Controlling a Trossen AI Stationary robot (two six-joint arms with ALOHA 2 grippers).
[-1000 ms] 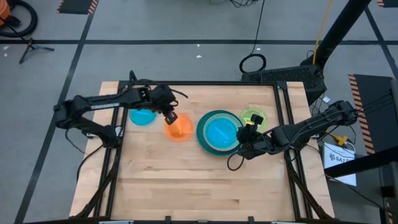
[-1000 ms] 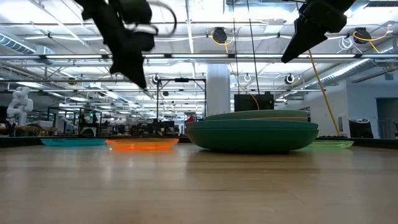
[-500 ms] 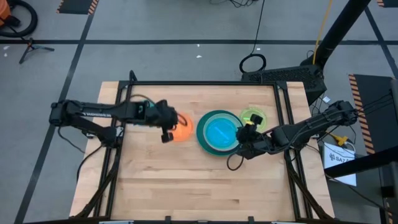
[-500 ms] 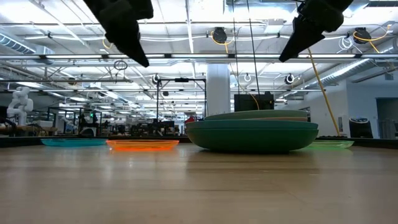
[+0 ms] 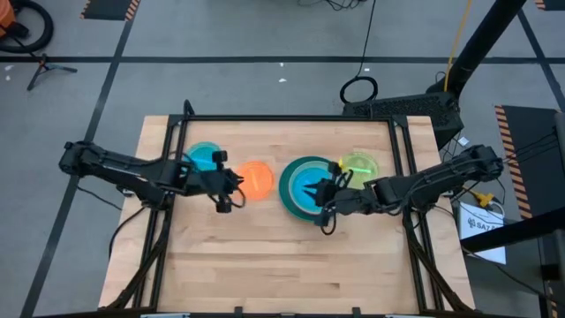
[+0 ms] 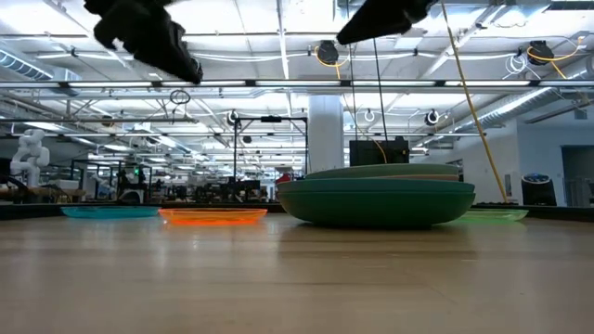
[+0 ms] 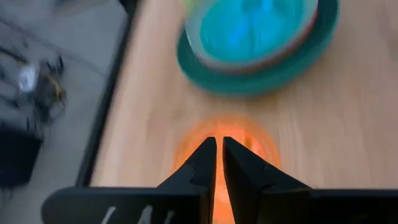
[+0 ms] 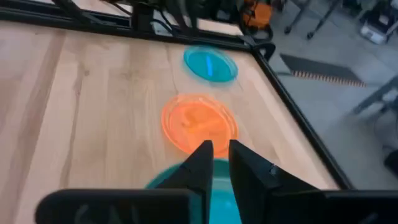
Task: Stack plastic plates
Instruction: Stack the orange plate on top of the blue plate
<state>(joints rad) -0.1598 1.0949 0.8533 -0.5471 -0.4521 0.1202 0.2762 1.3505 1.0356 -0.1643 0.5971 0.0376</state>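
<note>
A stack of plates (image 5: 307,185) stands right of the table's middle, a large teal plate showing under a translucent blue one; in the low view the stack (image 6: 376,199) rests on a dark green plate. An orange plate (image 5: 257,179), a blue plate (image 5: 203,157) and a lime plate (image 5: 359,165) lie flat on the wood. My left gripper (image 5: 227,193) hovers shut at the orange plate's near-left rim, above the orange plate (image 7: 224,155). My right gripper (image 5: 323,195) hangs shut over the stack's right part, high above the table (image 6: 371,23).
The orange plate (image 8: 199,121) and blue plate (image 8: 210,64) lie in a line left of the stack. Bare wood (image 5: 282,256) fills the table's near half. A dark metal frame (image 5: 291,118) runs along the far edge and both sides.
My left gripper has shifted slightly at the orange plate's rim toward the table's near edge, staying high. My right gripper has moved left from the stack's right rim to a place over the stack. No plate has moved.
</note>
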